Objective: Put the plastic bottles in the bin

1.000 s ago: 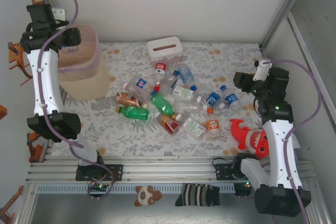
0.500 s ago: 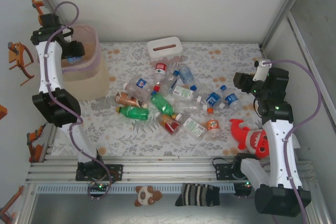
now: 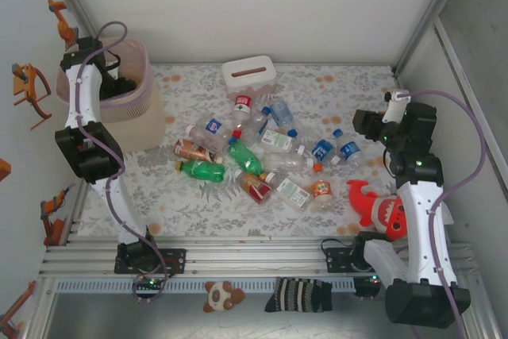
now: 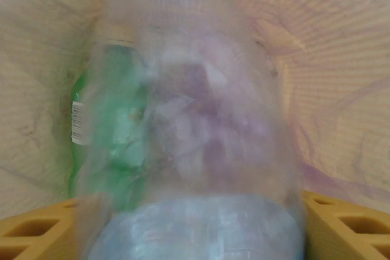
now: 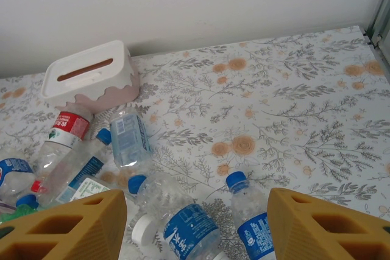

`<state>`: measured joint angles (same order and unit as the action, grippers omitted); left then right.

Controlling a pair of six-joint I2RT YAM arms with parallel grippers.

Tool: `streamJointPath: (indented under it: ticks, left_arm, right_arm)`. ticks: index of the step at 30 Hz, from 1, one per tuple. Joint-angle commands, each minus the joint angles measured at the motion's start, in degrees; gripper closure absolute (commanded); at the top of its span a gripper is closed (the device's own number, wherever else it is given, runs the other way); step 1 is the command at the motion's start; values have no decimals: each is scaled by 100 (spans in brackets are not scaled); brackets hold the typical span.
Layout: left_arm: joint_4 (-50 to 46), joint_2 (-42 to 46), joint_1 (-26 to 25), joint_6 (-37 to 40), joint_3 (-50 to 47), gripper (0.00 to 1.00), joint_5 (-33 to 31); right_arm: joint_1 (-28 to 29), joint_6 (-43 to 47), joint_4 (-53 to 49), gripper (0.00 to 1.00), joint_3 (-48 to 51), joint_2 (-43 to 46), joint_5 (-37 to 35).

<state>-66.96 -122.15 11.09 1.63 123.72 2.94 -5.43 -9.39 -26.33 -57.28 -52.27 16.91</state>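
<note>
Bin [image 3: 139, 129]: standing at the far left corner of the desk [image 3: 349, 85], taking in the left hand [image 4: 195, 229] through its rim; left hand: flanking a blurred clear bottle [image 4: 195, 120] with a blue cap, fingertips [image 4: 344, 223] sitting right against its sides, impossible to tell whether gripping or not; green bottle [image 4: 103, 126]: lying behind it inside the bin; plastic bottles [image 3: 254, 156]: lying heaped at the middle of the desk; right hand [image 5: 198, 229]: hovering near the right edge, gaping wide, holding nothing; tissue box [image 3: 248, 75]: sitting by the far edge; shark toy [image 3: 381, 210]: lying toward the near right corner.
</note>
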Motion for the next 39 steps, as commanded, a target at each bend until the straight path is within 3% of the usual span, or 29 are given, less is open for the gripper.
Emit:
streamJointPath:
  ticks: [1, 12, 29, 33, 39]
  left_arm:
    - [-177, 81, 33, -70, -28, 19, 131]
    - [-231, 551, 16, -120, 200, 14, 260]
    - [-3, 2255, -43, -843, 257, 18, 1511]
    - [199, 2804, -166, -1115, -269, 18, 1676]
    - [1363, 4136, -476, -1933, -2105, 18, 1921]
  right_arm:
    - [42, 38, 53, 39, 43, 41, -56]
    - [35, 51, 49, 39, 25, 90, -48]
    - [38, 24, 31, 39, -43, 156, 58]
    - [42, 8, 48, 39, -40, 156, 93]
    - [37, -15, 66, 39, -45, 184, 146]
